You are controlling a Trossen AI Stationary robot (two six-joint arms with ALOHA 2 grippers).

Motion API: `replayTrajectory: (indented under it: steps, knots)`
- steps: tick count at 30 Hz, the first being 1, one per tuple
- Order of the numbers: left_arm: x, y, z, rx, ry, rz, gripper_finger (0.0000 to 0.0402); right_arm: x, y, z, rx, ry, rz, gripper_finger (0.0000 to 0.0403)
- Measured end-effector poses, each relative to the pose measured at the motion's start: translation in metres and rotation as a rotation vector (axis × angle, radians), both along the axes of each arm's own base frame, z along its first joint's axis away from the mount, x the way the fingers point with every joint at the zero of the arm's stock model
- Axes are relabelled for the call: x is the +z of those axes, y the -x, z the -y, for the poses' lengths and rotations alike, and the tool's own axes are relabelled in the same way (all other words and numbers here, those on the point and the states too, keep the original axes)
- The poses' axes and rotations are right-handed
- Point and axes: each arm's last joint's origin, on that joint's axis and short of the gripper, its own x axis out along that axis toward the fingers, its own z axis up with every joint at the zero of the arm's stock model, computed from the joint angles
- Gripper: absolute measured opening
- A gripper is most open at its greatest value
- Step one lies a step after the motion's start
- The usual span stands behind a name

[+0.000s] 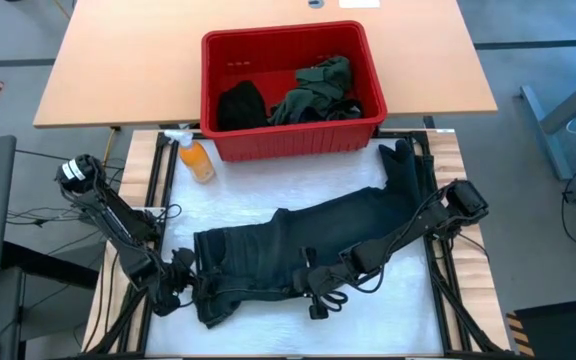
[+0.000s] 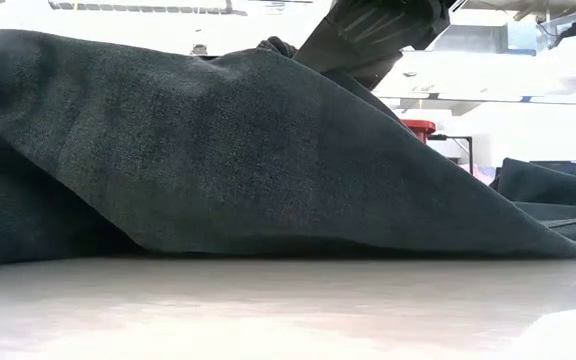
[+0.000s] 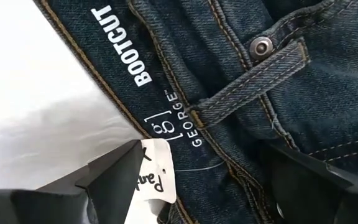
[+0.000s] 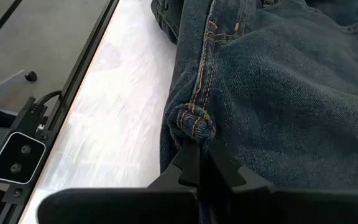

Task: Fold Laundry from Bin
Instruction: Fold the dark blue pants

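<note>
Jeans (image 1: 308, 250) lie flat on the worktop (image 1: 268, 200); more laundry (image 1: 313, 90) sits in the bin (image 1: 218, 140). Left gripper (image 3: 210, 186) jaws open over the waistband (label visible only in left wrist view). Right gripper (image 4: 201, 171) jaws shut, pinching a seam fold.

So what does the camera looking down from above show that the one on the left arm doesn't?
Only the overhead view shows the red bin with dark garments inside, the orange spray bottle, both arms, and the jeans' full length. Only the left wrist view shows fine detail: the printed waistband label, a metal button, a belt loop, a paper tag, and the left gripper with fingers open over the waistband. Both show the jeans on the white table surface.
</note>
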Motion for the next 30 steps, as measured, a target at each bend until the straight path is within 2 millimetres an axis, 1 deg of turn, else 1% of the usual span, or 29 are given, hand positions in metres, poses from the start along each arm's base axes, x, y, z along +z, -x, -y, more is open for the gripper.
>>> replayTrajectory:
  steps: [4,7,9,11,16,17,19,23,27,30]
  knots:
    - [0.0,0.0,-0.001,-0.017,-0.033,0.018,0.031,0.0,0.0,0.0,-0.001,-0.001,0.0,0.0027]
    - [0.0,-0.001,-0.002,-0.003,-0.071,0.052,0.0275,0.0,0.0,0.0,-0.002,-0.002,0.001,0.0026]
    - [0.0,-0.002,-0.003,0.004,-0.089,0.071,0.0236,0.0,-0.001,0.001,-0.004,-0.002,0.003,0.0026]
    - [0.0,-0.003,-0.004,0.003,-0.102,0.079,0.0189,0.0,-0.002,0.003,-0.009,-0.003,0.003,0.0027]
    - [0.001,-0.007,-0.007,-0.031,-0.14,0.089,0.0043,0.0,-0.002,0.003,-0.009,-0.002,0.003,0.0026]
    - [0.001,-0.008,-0.007,-0.035,-0.147,0.099,0.0024,0.0,-0.002,0.003,-0.009,-0.002,0.003,0.0026]
    - [0.006,-0.009,-0.007,-0.039,-0.164,0.128,0.0015,0.0,-0.002,0.003,-0.009,-0.003,0.003,0.0027]
    - [0.026,-0.009,-0.01,-0.05,-0.179,0.216,0.0009,0.0,-0.001,0.003,-0.007,-0.001,-0.001,0.0026]
    - [0.054,-0.006,-0.017,-0.06,-0.177,0.347,0.0004,0.003,0.001,0.007,-0.011,0.014,-0.012,0.0024]
    - [0.076,-0.001,-0.023,-0.11,-0.158,0.423,0.0003,0.015,0.005,0.016,-0.03,0.058,-0.007,0.0024]
